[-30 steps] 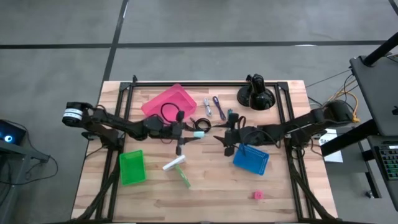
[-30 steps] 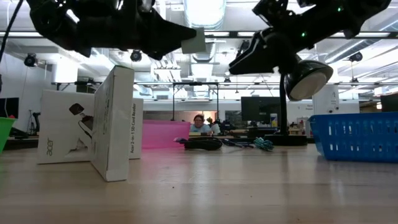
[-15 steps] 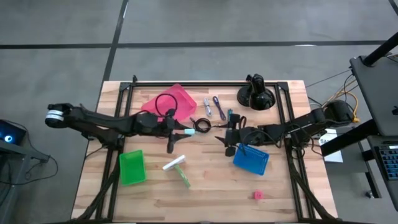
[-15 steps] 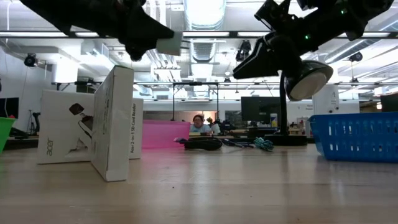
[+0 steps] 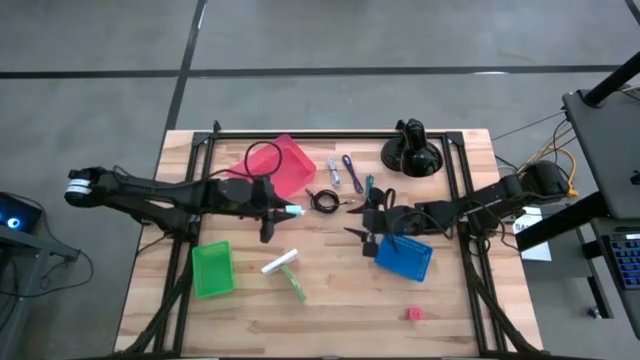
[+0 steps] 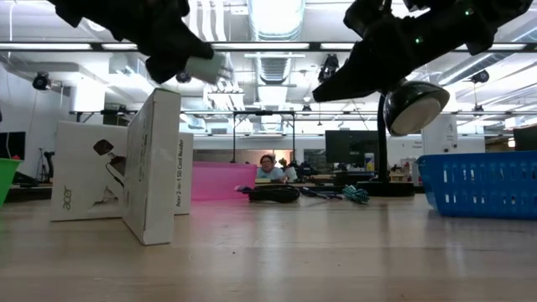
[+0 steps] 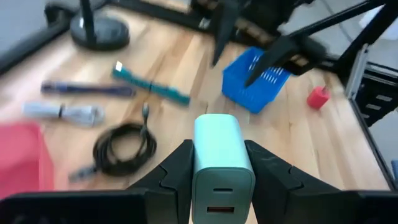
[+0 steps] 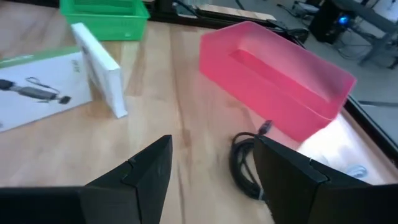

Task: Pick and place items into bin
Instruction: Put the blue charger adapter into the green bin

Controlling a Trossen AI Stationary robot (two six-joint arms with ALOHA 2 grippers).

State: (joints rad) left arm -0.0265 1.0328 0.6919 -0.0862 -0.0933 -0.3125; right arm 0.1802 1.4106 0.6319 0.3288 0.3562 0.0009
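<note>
My left gripper [image 5: 283,211] is shut on a pale teal charger block [image 7: 222,158] and holds it above the table, just off the pink bin's [image 5: 278,165] near corner. My right gripper [image 8: 211,180] stands open with nothing between its fingers, above the table beside the blue bin [image 5: 403,256]. A black coiled cable [image 5: 322,201] lies on the wood between the two grippers. Bundled purple, grey and teal cables [image 5: 347,172] lie beyond it. A white-and-green box [image 5: 284,267] and a small red block [image 5: 415,314] lie nearer the front edge. My left gripper pinches the charger block by its two long sides [image 7: 199,168] between its two fingers [image 7: 176,174]. The fingers point toward the table's right, slanting a little down, and lie along the block. The block hangs clear of the table.
A green bin [image 5: 211,268] sits at the near left. A black domed desk lamp [image 5: 412,152] stands at the far right. Black frame rails [image 5: 455,175] run along the table's sides. In the low view the white box [image 6: 151,166] stands upright.
My left gripper has drawn back toward the table's left edge with the charger block, rolling and tipping its wrist on the way; the block has stayed in the hold. My right gripper has rolled a little in place.
</note>
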